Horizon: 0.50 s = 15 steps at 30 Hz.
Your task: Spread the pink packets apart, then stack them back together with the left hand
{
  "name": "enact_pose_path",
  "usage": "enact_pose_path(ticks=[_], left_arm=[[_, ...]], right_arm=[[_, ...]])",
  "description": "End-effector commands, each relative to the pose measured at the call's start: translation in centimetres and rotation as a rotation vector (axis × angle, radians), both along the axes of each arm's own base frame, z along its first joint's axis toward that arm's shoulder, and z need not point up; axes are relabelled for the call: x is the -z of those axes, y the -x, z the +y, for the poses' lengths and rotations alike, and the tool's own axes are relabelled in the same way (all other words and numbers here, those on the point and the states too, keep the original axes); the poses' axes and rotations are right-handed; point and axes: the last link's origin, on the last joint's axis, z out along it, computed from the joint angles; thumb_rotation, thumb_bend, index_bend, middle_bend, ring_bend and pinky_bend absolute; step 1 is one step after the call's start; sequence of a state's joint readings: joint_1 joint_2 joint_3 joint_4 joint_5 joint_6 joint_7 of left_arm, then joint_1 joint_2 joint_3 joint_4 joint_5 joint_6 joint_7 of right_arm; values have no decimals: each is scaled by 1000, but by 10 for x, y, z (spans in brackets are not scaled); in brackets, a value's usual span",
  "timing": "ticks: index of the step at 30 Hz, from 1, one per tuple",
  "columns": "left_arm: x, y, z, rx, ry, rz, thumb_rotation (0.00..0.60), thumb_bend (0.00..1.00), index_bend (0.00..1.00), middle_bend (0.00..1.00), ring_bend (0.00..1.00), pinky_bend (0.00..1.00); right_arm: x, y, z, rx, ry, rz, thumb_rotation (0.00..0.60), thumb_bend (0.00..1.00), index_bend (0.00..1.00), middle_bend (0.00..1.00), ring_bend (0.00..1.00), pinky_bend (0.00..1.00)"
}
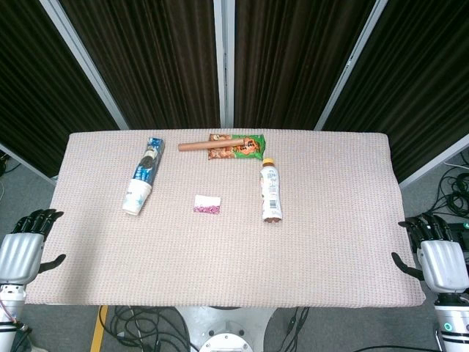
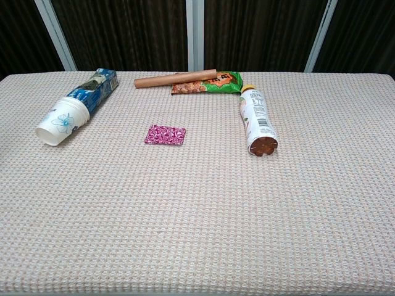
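Note:
The pink packets (image 1: 207,205) lie as one small flat pile near the middle of the table; in the chest view the pink packets (image 2: 165,134) look like a single patterned square. My left hand (image 1: 23,246) hangs off the table's left edge, fingers apart and holding nothing. Off the right edge, my right hand (image 1: 438,253) is the same, fingers spread and empty. Both hands are far from the packets and neither shows in the chest view.
A stack of paper cups in a blue sleeve (image 1: 142,177) lies left of the packets. A bottle (image 1: 271,191) lies on its side to the right. At the back lie a brown tube (image 1: 214,144) and a green snack bag (image 1: 242,147).

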<state>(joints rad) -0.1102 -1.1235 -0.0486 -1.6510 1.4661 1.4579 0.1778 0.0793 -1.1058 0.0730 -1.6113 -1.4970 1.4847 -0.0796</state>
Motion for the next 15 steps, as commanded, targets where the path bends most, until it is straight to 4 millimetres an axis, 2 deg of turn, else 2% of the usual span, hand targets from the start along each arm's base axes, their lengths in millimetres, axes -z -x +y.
enact_pose_path(ticks=[1,15], left_arm=[[0,0,1,1,0,0,600,22,235,279,166,226],[0,-2,-2,14,-7,-11,600,22,235,278,166,226]], right_arm=[[0,-1,0,-5,4,-1,503,166,261,211,94,97],[-3,1,4,-7,14,-13,505,166,261,213,94,97]])
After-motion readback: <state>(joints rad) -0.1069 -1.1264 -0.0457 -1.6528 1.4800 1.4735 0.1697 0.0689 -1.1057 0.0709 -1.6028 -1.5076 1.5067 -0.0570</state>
